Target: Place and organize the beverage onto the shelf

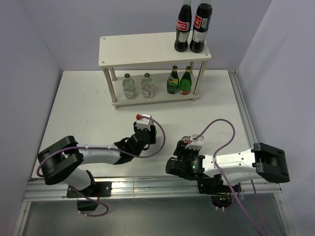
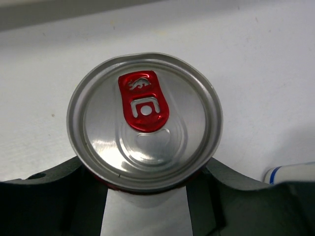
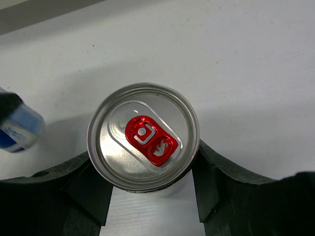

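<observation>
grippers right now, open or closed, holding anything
left gripper: closed on a red-tabbed can
right gripper: closed on a second can

I read the shelf (image 1: 147, 49) at the far side of the counter (image 1: 78, 113).

Lower board, left to right: first clear bottle (image 1: 129, 86), second clear bottle (image 1: 147, 85), first green glass bottle (image 1: 173, 80), second green glass bottle (image 1: 185, 80). All four stand upright, in pairs set close together.

Upper board, right end: two cola bottles (image 1: 192, 27), upright and side by side.

The left end effector (image 1: 144, 127) and right end effector (image 1: 189, 147) sit low over the near half of the counter, apart from each other and well short of the shelf. Each holds a can between its fingers. A purple cable (image 1: 224, 132) loops above the right arm.
</observation>
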Action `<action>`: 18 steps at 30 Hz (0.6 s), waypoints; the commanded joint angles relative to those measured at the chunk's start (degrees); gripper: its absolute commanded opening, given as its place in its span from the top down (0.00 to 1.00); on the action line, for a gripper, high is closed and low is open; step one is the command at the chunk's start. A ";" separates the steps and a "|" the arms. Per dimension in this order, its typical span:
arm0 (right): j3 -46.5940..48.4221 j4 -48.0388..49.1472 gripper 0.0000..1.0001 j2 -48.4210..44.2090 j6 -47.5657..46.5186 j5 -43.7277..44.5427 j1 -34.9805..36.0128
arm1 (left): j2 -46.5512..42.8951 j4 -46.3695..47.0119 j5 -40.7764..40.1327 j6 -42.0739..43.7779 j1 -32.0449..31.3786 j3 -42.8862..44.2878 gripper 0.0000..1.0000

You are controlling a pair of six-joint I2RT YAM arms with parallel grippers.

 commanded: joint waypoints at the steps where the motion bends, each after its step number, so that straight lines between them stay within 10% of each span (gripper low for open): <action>1: 2.20 -2.96 1.00 -1.49 3.93 3.75 0.43 | -8.13 -9.59 -3.34 4.26 0.28 10.33 1.00; 7: 1.49 1.87 1.00 -6.41 -3.27 2.78 0.52 | -13.42 -27.53 -0.97 11.37 5.02 33.32 1.00; 18: 0.70 10.05 1.00 -16.69 -18.30 1.99 0.43 | 3.35 -45.38 12.46 18.08 23.83 74.65 1.00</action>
